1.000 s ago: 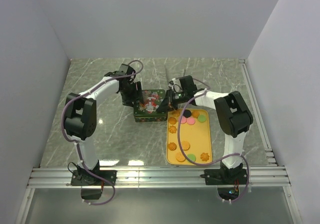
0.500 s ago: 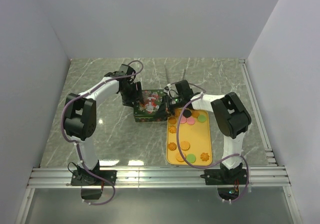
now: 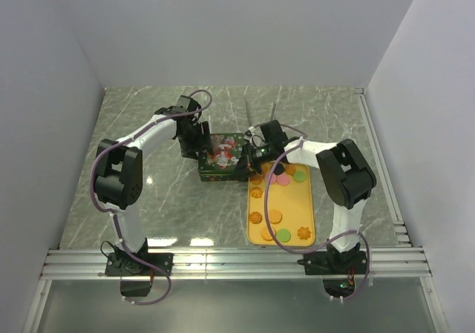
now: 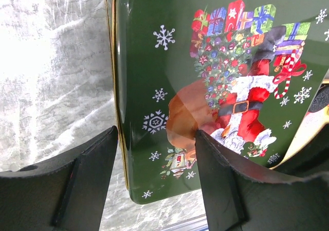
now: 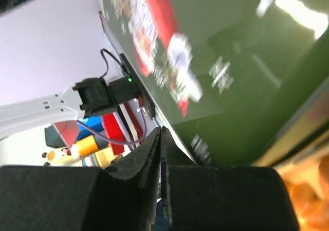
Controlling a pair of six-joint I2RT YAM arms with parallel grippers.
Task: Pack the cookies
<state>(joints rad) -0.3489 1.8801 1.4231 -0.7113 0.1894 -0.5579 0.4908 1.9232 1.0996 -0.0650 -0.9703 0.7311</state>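
Observation:
The cookies (image 3: 275,216), in golden-brown, orange, pink, green and black, lie spread on a yellow tray (image 3: 293,199). Just left of the tray's far end stands a green Christmas tin (image 3: 220,159) with its Santa lid (image 4: 169,66) on. My left gripper (image 3: 199,146) is open over the tin's left corner (image 4: 157,179), one finger above the marble and one above the lid. My right gripper (image 3: 249,157) is shut, its tips (image 5: 162,133) against the tin's right edge, beside the blurred green lid (image 5: 247,61). Orange cookies (image 5: 308,190) show blurred at that view's lower right.
The grey marble table (image 3: 163,192) is walled in white on three sides. A metal rail (image 3: 237,262) with both arm bases runs along the near edge. A second rail (image 3: 382,162) lines the right side.
My right arm has moved slightly toward the near side, keeping its shut gripper at the tin's right edge. The left arm and the tin have stayed put.

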